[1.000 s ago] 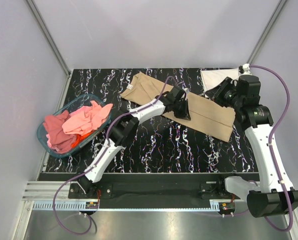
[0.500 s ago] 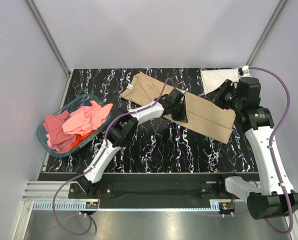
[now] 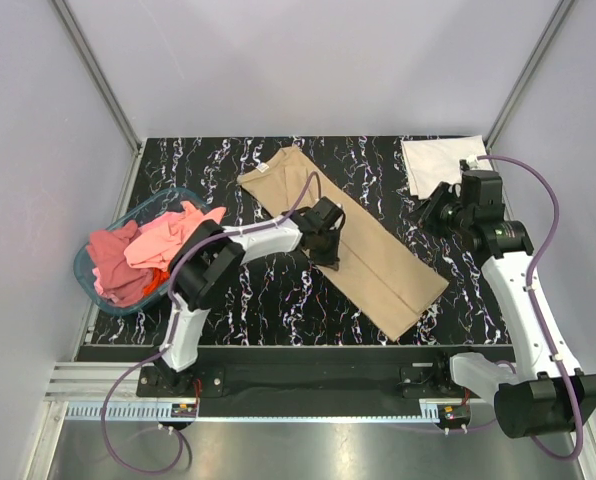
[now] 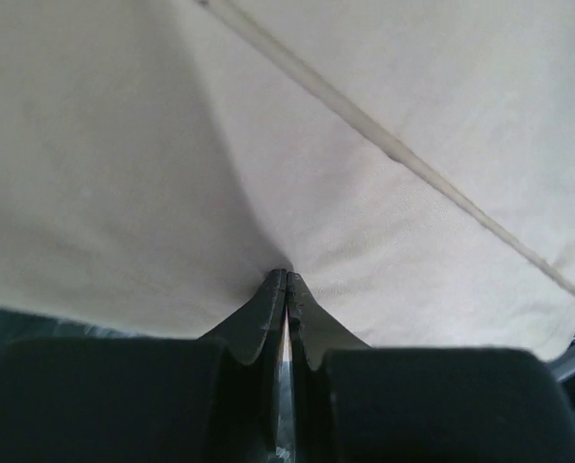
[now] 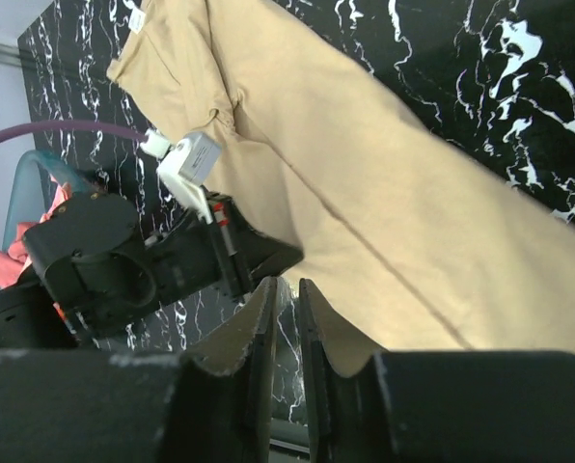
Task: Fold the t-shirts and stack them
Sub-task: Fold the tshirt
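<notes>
**Left pincer clamped on the tan tee, right pincer empty above the table**

The tan t-shirt [image 3: 378,262] lies on the black marbled table [image 3: 278,312] as a long, narrow folded strip. It runs on a slant from the back centre towards the front right. Its collar end, with a small white neck label [image 3: 264,171], points to the rear.

The left gripper [image 3: 327,250] sits at the strip's left edge, about halfway along. In the left wrist view its jaws are pressed tight together, pinching a pucker of the tan cloth [image 4: 365,116] at their tips. The fabric spreads away from the pinch in soft creases, and a stitched hem [image 4: 394,147] crosses the upper right of that view.

The right gripper [image 3: 430,211] hangs over bare table between the tan strip and the white t-shirt [image 3: 440,160]. It touches neither. In its own wrist view the fingers [image 5: 264,318] stand only a thin slit apart, with nothing between them. Beyond them lie the tan tee and the dark body of the left arm [image 5: 104,265].

The white t-shirt rests folded flat in the back right corner, well apart from the tan one. At the left edge of the table, a translucent blue basket [image 3: 81,268] holds a rumpled heap of pink, salmon and red t-shirts [image 3: 168,236], with some cloth spilling over its rim
</notes>
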Controlling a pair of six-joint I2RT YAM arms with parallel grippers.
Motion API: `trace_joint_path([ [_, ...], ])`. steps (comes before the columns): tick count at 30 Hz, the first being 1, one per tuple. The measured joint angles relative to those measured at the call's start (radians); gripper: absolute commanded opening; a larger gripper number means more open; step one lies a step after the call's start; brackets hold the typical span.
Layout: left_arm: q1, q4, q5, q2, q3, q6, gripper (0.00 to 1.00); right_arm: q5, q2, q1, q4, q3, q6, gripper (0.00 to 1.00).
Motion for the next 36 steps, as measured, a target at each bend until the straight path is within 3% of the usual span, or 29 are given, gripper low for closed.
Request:
trace_joint_path([
  [8, 0.077, -0.12, -0.08, -0.125, -0.114, 0.041, 0.12, -0.02, 0.009, 0.0, -0.001, -0.004, 0.001, 0.22],
  [17, 0.258, -0.184, -0.134, -0.109, 0.162, 0.078, 0.12, -0.019, 0.034, 0.0, 0.002, -0.004, 0.004, 0.22],
  [24, 0.389, -0.176, -0.175, 0.096, 0.407, 0.074, 0.1, -0.012, 0.041, 0.0, 0.014, -0.004, -0.001, 0.22],
  [36, 0.378, -0.188, -0.127, 0.355, 0.611, 0.025, 0.15, 0.001, 0.063, 0.0, 0.036, -0.005, -0.01, 0.22],
])
